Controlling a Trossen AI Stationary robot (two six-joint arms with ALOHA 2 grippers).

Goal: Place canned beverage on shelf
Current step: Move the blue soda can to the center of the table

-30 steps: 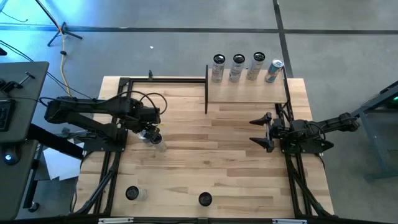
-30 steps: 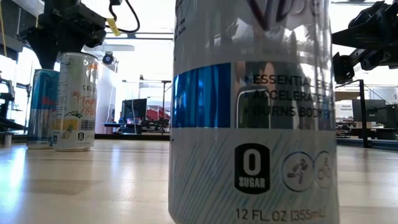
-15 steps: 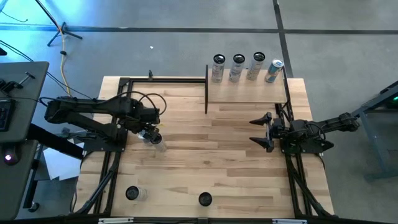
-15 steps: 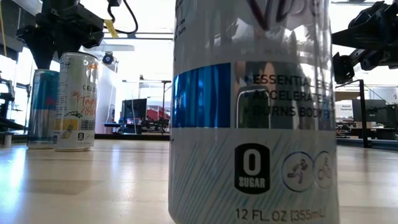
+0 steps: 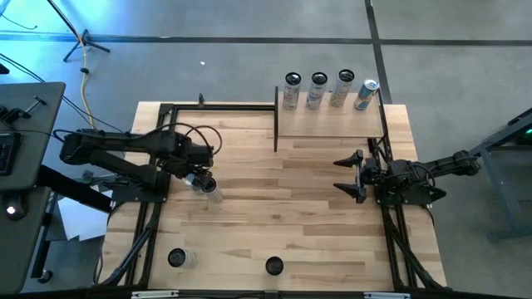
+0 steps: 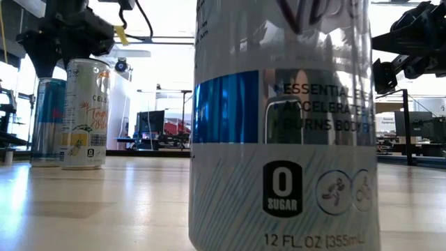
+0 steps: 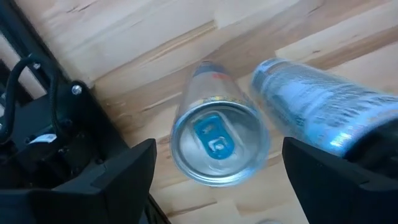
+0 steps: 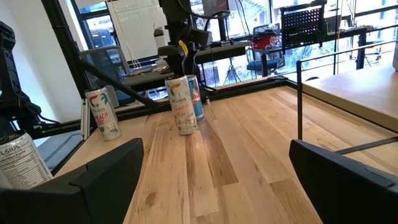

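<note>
Left wrist view: can, upright, rigid yet dentable, slick; left gripper jaws released overhead — take mid-wall; right gripper jaws released.

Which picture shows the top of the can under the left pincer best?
The left wrist view: the silver can with the blue tab fills it, lid up. The high view shows it small beneath the left pincer. The right wrist view shows its side.

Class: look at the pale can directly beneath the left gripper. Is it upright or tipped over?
Upright. The left wrist view looks straight down on the pale can's round silver top and blue tab, and the low view shows it standing on its base.
</note>
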